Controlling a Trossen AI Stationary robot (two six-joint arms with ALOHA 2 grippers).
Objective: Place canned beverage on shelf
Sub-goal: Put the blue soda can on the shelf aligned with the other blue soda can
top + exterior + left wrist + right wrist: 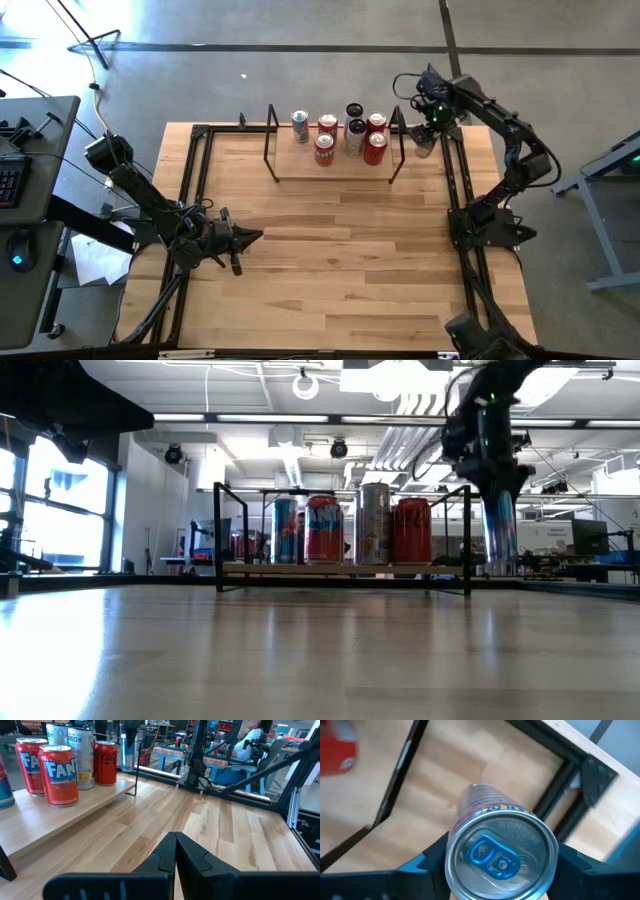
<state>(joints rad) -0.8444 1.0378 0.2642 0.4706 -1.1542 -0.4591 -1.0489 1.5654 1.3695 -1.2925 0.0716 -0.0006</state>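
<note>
The shelf, a light-wood plank between black rod frames, stands at the table's far middle. Several cans stand on it, most of them red. A slim silver-and-blue can is just beyond the shelf's right end, with my right gripper above it, pointing down and shut on it. In the right wrist view its top with a blue tab sits between the fingers. My left gripper waits shut over the table's near left part, holding nothing. My right gripper pinches the slim can's upper wall just below the top rim between its two fingers. The fingers come from above, pointing down. The can hangs upright below them, its bottom clear of the table, at about the height of the shelf's plank.
Black metal frames run along the table's left side and right side. Bare wood fills the table's middle and near half. A person sits in the room beyond the table.
</note>
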